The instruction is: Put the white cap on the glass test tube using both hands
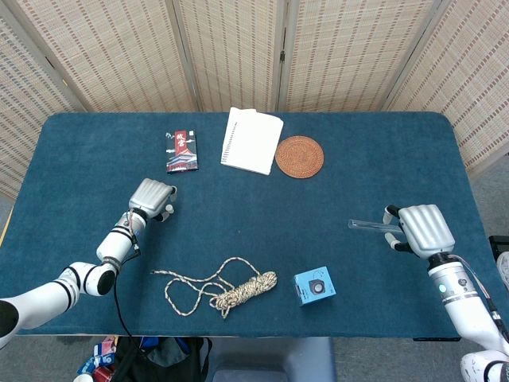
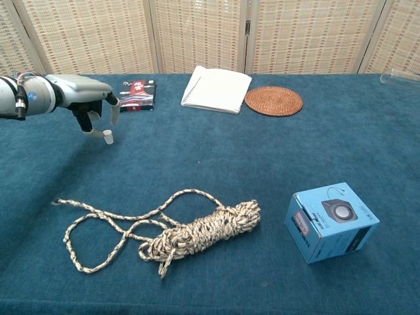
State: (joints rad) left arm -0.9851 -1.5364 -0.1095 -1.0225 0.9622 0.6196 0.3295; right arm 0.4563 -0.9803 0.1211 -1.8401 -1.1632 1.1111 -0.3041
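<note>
Biggest worry here is the white cap point(image 2: 108, 138). It's a tiny smooth plug standing on the blue cloth worktop point(image 1: 238, 231), right under the left hand point(image 2: 88, 98), whose fingers are apart and curled down around it without actually pinching it yet as far as I can tell. Something that small and light will probably tip or skid off if a fingertip clips it before the grip is made, and the felt-like cloth won't stop it rolling far.

Second worry is the glass test tube point(image 1: 367, 225). The right hand point(image 1: 421, 229) is clamped on it, with the clear, slick, thin cylinder sticking out sideways toward the middle of the worktop. Glass in hard fingers could slip or twist when the cap gets pushed on, I'd guess.

The two hands are well apart, so lining up cap and tube mouth will take care.

The braided rope point(image 2: 184, 230) lies coiled nearer than the left hand, so it could snag a low arm.
</note>
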